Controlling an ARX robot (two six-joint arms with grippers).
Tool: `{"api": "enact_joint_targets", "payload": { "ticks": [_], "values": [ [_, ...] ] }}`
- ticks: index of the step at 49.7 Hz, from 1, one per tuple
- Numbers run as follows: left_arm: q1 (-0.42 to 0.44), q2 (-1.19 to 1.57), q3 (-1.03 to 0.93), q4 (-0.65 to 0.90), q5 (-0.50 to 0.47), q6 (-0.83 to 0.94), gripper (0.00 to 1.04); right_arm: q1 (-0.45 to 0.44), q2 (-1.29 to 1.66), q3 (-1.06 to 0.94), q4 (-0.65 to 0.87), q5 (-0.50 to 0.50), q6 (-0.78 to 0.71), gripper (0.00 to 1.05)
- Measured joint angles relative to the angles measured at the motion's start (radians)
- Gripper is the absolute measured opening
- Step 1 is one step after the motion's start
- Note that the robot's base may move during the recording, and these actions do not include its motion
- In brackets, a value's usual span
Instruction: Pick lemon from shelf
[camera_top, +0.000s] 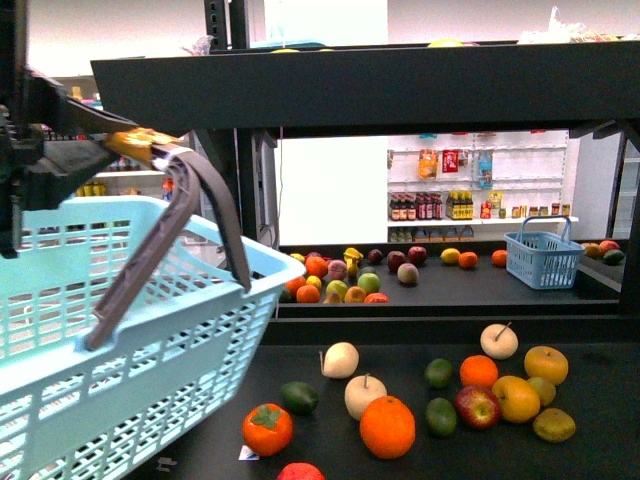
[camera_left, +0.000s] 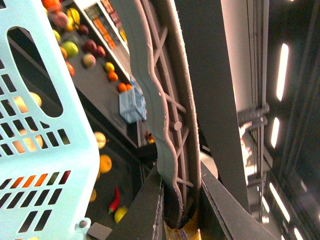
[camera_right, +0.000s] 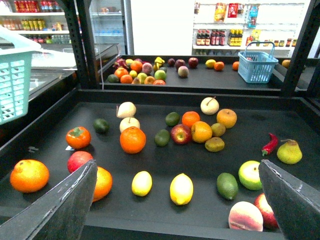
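You have picked no fruit yet. Your right gripper (camera_right: 177, 165) shows at the bottom corners of the right wrist view, its fingers spread wide, empty and touching nothing. Just beyond them, low and centre, the lemon (camera_right: 181, 189) lies on the shelf (camera_right: 230, 162) deck, with a second lemon-like fruit (camera_right: 142, 183) just to its left. The reach, the grasp and the lift are all still ahead of you. At the upper left of the front view, your left gripper (camera_top: 140, 148) is clamped on the handle (camera_top: 190, 215) of the pale blue basket (camera_top: 150, 380).
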Motion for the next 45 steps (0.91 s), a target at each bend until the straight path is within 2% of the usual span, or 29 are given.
{"api": "enact_joint_targets", "payload": {
  "ticks": [20, 30, 45],
  "values": [
    [-0.242, 0.186, 0.083, 0.045, 0.076, 0.104, 0.13, 0.000, 0.000, 0.000, 0.000, 0.000, 0.000, 0.97],
    [-0.290, 0.271, 0.172, 0.009, 0.090, 0.158, 0.13, 0.000, 0.000, 0.000, 0.000, 0.000, 0.000, 0.97],
    [-0.309, 0.328, 0.251, -0.033, 0.091, 0.227, 0.13, 0.000, 0.000, 0.000, 0.000, 0.000, 0.000, 0.97]
  ]
}}
